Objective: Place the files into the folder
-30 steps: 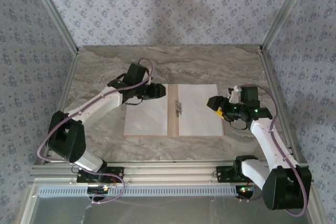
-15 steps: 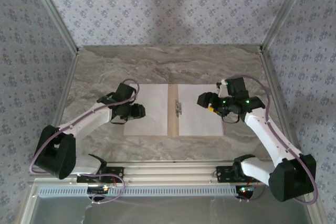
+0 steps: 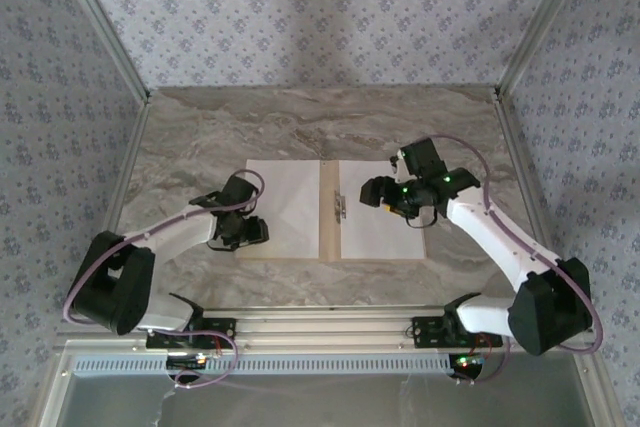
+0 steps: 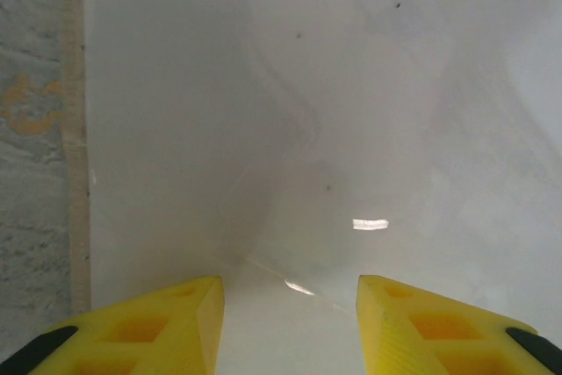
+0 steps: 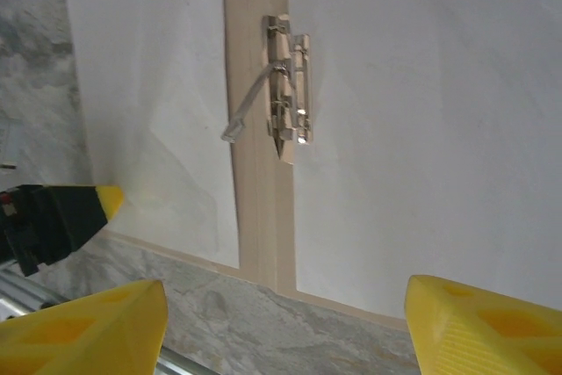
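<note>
The marble table [image 3: 200,137] carries the folder [image 3: 330,258], lying open and flat at its middle, with 2 white sheets on it, 1 on each half.

At the left, the left gripper [image 3: 252,231] sits low at the near-left corner of the folder, just over the outer edge of the left sheet [image 3: 290,197]. In the left wrist view its 2 yellow fingers [image 4: 149,327] stand moderately apart with nothing clamped between them. The white paper shows beneath the gap, and whether the tips touch it I cannot tell. A thin tan strip of folder edge [image 4: 77,173] runs along the left of that sheet, with bare marble beyond it.

In the middle, the tan spine separates the 2 sheets. The small metal clip [image 5: 288,98] lies on the spine, its wire lever sticking out to the left.

At the right, the right sheet [image 3: 378,237] lies flat on the right half, its edges just inside the folder's border. The right gripper [image 3: 372,193] hangs over the inner part of this sheet, near the clip. In the right wrist view its fingers [image 5: 88,327] are spread wide and hold nothing.
</note>
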### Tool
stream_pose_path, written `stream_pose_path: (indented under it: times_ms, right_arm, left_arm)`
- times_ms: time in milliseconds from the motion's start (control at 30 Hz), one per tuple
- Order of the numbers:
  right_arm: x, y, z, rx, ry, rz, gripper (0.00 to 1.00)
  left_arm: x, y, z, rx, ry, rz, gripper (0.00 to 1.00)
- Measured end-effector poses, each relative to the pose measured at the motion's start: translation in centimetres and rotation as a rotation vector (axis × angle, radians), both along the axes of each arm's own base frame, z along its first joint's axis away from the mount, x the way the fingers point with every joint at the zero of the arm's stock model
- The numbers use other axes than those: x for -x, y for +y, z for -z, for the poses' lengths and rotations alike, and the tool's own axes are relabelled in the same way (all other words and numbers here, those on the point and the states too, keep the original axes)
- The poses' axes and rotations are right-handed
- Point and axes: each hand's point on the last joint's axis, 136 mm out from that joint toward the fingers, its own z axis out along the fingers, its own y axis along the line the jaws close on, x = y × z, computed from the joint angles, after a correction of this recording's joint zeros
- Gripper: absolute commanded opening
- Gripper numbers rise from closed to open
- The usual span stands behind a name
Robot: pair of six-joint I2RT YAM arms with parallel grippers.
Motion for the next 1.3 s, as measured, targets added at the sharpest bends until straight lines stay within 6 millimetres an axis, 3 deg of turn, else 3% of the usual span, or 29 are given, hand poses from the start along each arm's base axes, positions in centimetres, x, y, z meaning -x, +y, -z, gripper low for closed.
stream_pose_path:
  times_ms: [500,733,1300]
  right_arm:
    - [-2.6,1.0,1.3,0.181,0.031,-0.03,0.71]
    - [-4.5,2.1,2.4,0.25,0.043,-0.064,0.64]
    - [-6.6,3.5,4.8,0.369,0.093,-0.106,0.45]
  left_arm:
    - [-1.7,-3.6,-0.2,0.037,-0.053,0.062,0.43]
    - [-2.0,-5.4,-0.2,0.047,-0.057,0.088,0.43]
    - [-2.2,-5.6,-0.2,0.044,-0.057,0.085,0.43]
